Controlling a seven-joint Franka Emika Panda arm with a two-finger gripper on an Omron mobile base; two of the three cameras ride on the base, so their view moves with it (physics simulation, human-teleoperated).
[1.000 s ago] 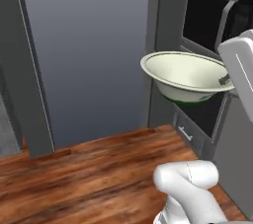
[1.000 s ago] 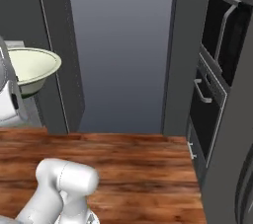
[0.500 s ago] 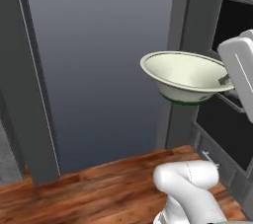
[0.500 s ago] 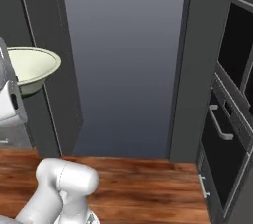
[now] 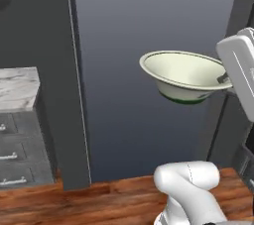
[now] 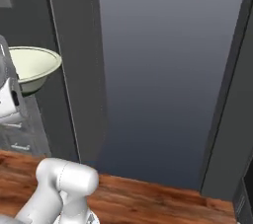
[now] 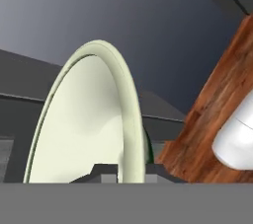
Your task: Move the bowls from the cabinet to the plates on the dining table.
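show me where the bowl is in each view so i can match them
Left base view: the bowl is right of centre, upper half, held level in the air at its right rim.
Right base view: it sits at the left edge, upper half.
Hand view: seen edge-on, lower left of centre, its rim pinched in the hand.
Shared landmark: the wood floor.

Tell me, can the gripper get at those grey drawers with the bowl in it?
Probably not. The gripper is shut on the bowl rim, carried high, and the grey drawers sit low, off to the left.
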